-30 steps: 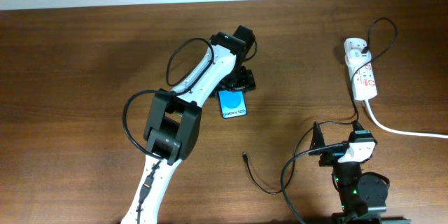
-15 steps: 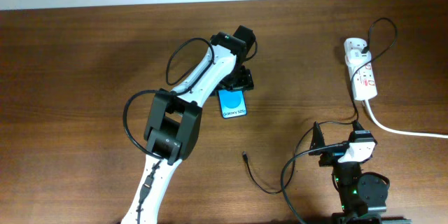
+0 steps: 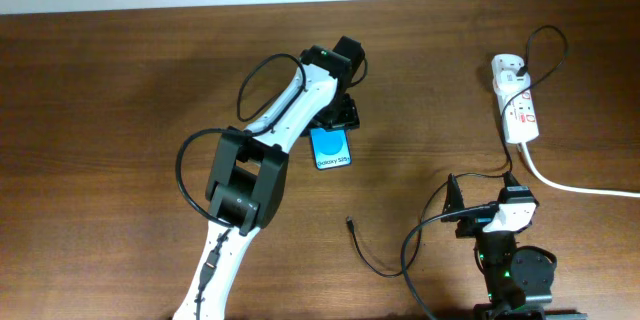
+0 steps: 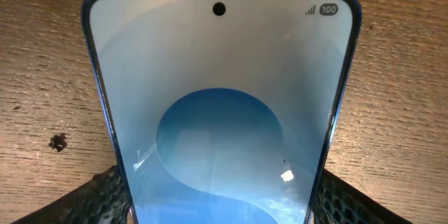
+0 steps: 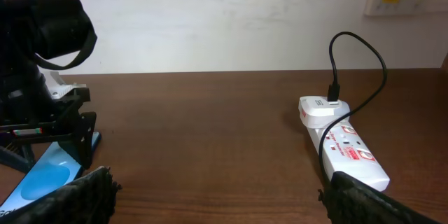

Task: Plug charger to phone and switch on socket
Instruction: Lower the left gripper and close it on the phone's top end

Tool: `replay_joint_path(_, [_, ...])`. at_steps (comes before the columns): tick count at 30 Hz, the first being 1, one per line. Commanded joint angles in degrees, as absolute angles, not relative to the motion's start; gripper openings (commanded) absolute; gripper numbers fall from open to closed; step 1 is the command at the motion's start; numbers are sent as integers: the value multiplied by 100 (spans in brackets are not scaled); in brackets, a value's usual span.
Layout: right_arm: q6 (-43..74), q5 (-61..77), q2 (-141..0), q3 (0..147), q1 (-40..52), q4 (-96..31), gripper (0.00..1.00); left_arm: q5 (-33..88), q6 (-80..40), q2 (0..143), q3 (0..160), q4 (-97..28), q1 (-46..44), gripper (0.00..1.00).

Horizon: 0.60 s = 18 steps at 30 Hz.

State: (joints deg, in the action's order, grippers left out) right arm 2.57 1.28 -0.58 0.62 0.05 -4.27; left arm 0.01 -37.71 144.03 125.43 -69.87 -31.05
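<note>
The phone point(image 3: 332, 147), blue-screened with a white strip of text at its near end, lies flat on the wooden table. My left gripper point(image 3: 340, 118) is at the phone's far end, with its fingers point(image 4: 220, 199) closing on the two long edges of the phone point(image 4: 220, 98). The charger's black plug tip point(image 3: 349, 223) lies loose on the table below the phone, its thin cable curling off to the right. The white socket point(image 3: 518, 108) lies at the far right with an adapter plugged in. My right gripper point(image 5: 217, 196) is open and empty, above the table near its base point(image 3: 500, 215).
The socket's thick white cord point(image 3: 580, 188) runs off the right edge. In the right wrist view the socket point(image 5: 346, 147) is ahead on the right, and the left arm and the phone point(image 5: 49, 175) are on the left. A white wall stands behind the table.
My left gripper has begun to close on the phone. The right arm and the charger cable have not moved.
</note>
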Motion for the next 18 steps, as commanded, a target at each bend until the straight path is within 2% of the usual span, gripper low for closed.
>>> replay_joint_path(1, [215,78,-25,32,36,-458,98,174,-3721,14818,12455,-7057,-3070,79])
replay_joint_path(18, [215,78,-25,32,36,-458,98,174,-3721,14816,12652,-7341,-3057,79])
